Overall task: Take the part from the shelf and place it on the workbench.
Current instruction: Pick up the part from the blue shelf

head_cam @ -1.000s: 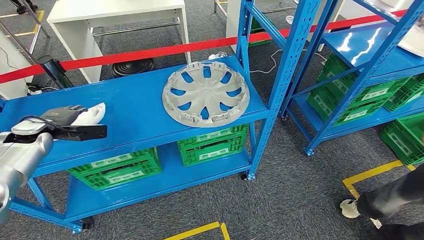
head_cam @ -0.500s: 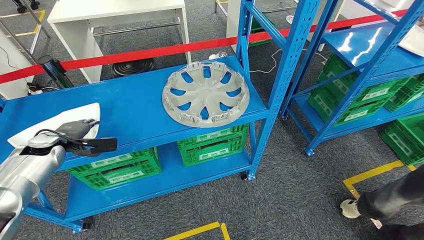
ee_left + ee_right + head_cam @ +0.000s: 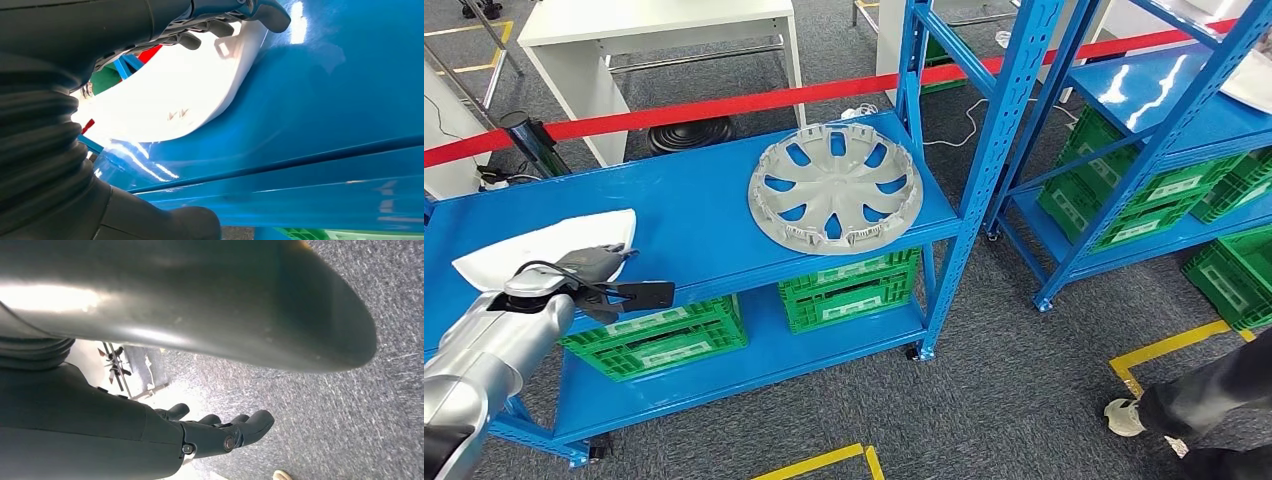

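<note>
We found white part lying on blue shelf, near its front edge. Left hand rested over it, fingers open and nearly straight. We judged it light, stiff, glossy, slippery: gripping rim seemed best. Right hand hung loose, holding nothing.

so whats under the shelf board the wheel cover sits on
Green crates stand on the lower blue shelf, one stack under the wheel cover, another further left. The crates' insides are covered by the upper shelf board.
</note>
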Controlling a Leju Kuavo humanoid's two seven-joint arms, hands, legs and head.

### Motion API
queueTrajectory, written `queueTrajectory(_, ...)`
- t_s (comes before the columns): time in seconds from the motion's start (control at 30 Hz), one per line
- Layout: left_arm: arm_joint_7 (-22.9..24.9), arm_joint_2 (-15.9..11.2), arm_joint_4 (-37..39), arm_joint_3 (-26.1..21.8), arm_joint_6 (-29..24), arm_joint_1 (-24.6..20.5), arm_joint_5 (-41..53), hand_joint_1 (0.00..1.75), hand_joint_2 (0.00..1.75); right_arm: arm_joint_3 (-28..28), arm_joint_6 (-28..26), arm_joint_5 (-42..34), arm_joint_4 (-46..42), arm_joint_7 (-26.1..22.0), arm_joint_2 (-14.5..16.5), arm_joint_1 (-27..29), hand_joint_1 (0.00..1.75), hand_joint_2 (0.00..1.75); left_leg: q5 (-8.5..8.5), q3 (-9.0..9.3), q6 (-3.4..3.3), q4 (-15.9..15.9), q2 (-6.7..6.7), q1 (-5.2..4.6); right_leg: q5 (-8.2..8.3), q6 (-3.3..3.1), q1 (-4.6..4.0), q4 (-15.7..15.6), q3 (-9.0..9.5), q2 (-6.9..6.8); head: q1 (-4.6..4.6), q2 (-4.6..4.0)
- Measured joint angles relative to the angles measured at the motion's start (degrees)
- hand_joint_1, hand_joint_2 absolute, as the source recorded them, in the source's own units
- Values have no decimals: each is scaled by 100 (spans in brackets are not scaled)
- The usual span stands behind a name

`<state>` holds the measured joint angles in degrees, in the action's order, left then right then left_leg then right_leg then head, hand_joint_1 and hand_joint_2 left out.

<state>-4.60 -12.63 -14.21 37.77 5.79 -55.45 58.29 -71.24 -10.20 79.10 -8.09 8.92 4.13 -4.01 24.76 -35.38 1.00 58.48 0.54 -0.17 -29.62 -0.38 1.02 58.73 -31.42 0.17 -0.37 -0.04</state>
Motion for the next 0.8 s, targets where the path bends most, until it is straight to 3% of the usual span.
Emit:
queueTrajectory(0.47,-2,40,-1,0,-89,-24,15,0,175,-6,-13,-4,0,0,2,3,0,0,0,1,0,-1,-2,0,0,0,-1,0,0,2,0,0)
queueTrajectory(0.8,-4,34,-68,-75,-1813,-180,6,0,175,-28,36,-27,0,0,30,11,0,0,0,1,0,-1,-1,0,0,0,-1,1,2,1,0,0)
